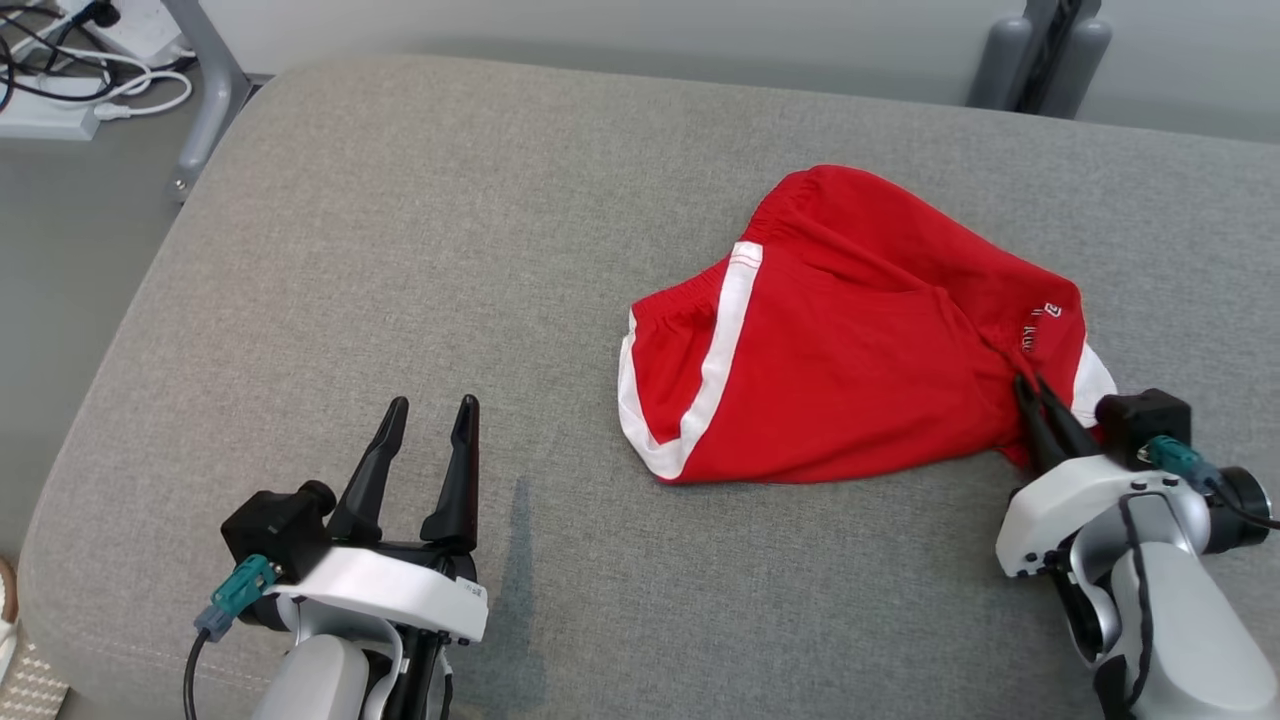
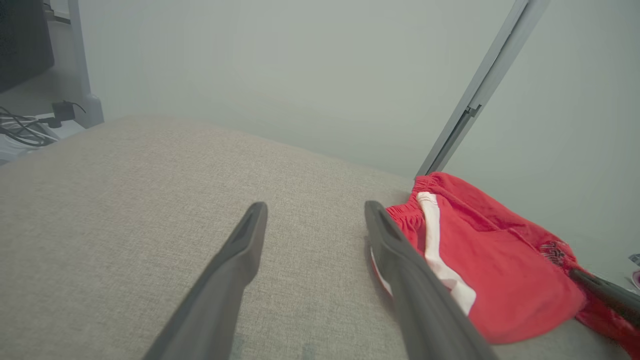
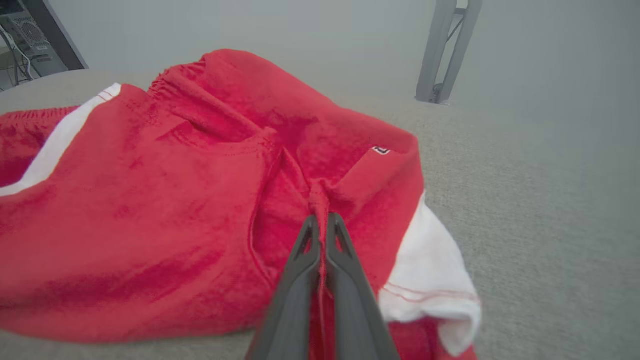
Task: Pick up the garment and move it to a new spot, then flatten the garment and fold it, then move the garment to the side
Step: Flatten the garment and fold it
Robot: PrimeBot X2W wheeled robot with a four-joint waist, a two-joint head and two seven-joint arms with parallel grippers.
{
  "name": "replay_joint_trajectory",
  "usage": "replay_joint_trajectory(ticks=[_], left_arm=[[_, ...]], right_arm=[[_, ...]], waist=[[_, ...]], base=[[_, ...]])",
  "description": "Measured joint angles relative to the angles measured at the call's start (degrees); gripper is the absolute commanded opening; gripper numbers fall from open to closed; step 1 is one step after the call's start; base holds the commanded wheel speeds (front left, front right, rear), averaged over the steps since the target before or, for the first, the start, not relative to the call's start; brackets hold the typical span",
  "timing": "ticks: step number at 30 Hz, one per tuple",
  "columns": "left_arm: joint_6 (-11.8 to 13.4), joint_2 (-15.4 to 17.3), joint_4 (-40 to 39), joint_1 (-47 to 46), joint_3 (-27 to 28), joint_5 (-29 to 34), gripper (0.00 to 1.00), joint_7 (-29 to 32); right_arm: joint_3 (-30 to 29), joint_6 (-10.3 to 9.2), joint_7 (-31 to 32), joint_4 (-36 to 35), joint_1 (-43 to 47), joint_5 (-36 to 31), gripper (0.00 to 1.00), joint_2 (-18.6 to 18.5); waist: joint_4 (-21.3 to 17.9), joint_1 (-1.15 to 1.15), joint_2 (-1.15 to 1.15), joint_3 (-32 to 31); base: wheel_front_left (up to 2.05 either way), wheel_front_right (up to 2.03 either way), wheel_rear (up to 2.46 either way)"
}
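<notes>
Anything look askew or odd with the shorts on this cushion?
The red shorts lie crumpled and skewed on the grey cushion, with the cloth puckered into a ridge where the right gripper pinches it. Nothing looks torn or spilled.

Grey fabric cushion (image 1: 400,260), rounded at the corners, spans the scene. Beyond its far left corner stands a slanted grey metal leg (image 1: 205,90), with black and white cables (image 1: 60,70) and a white power strip (image 1: 45,122) on the grey floor (image 1: 60,280). Beyond the far right edge, a grey post (image 1: 1040,50) rises against a pale wall (image 2: 300,75).
</notes>
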Motion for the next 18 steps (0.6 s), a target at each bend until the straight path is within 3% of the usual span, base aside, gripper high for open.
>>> replay_joint_trajectory(ticks=[5, 11, 18], left_arm=[[0.1, 0.0, 0.0, 0.6, 0.3, 0.3, 1.0, 0.0], [0.1, 0.0, -0.4, 0.6, -0.1, 0.4, 1.0, 0.0], [0.1, 0.0, -0.5, -0.3, -1.2, 0.2, 1.0, 0.0]], right_arm=[[-1.9, 0.0, 0.5, -2.2, -0.1, 1.8, 0.0, -0.9], [-3.0, 0.0, 4.6, -5.3, -2.0, 4.8, 0.0, -5.9], [-7.1, 0.0, 8.0, -0.3, -7.4, 6.7, 0.0, -12.9]], waist=[[-0.8, 0.0, 0.0, -1.3], [-1.1, 0.0, 0.0, -1.2], [-0.2, 0.0, 0.0, 0.8]], base=[[0.0, 0.0, 0.0], [0.0, 0.0, 0.0], [0.0, 0.0, 0.0]])
